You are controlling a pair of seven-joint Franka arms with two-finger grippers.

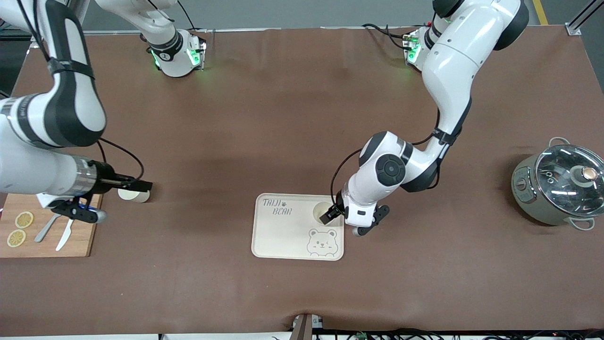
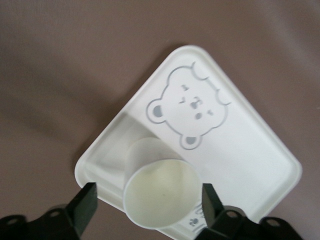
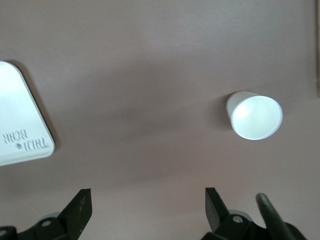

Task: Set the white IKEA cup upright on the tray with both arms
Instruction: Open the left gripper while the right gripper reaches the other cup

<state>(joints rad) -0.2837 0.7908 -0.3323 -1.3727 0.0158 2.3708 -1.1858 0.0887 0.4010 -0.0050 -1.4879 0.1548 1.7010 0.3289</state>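
Observation:
The cream bear tray (image 1: 283, 236) lies mid-table. A white cup (image 1: 322, 209) stands upright on its corner toward the left arm's end. My left gripper (image 1: 330, 213) is over it. In the left wrist view the fingers (image 2: 85, 202) are open on either side of the cup (image 2: 160, 192) without touching it, with the tray (image 2: 250, 155) under it. A second white cup (image 1: 133, 195) stands on the table beside the cutting board. My right gripper (image 1: 141, 184) is open and empty high above the table. The right wrist view shows that cup (image 3: 254, 116) off to one side of the gripper (image 3: 148, 202) and a tray corner (image 3: 20, 125).
A wooden cutting board (image 1: 47, 241) with lemon slices (image 1: 23, 219), a knife (image 1: 63, 234) and a spoon lies at the right arm's end. A grey pot with a glass lid (image 1: 559, 189) stands at the left arm's end.

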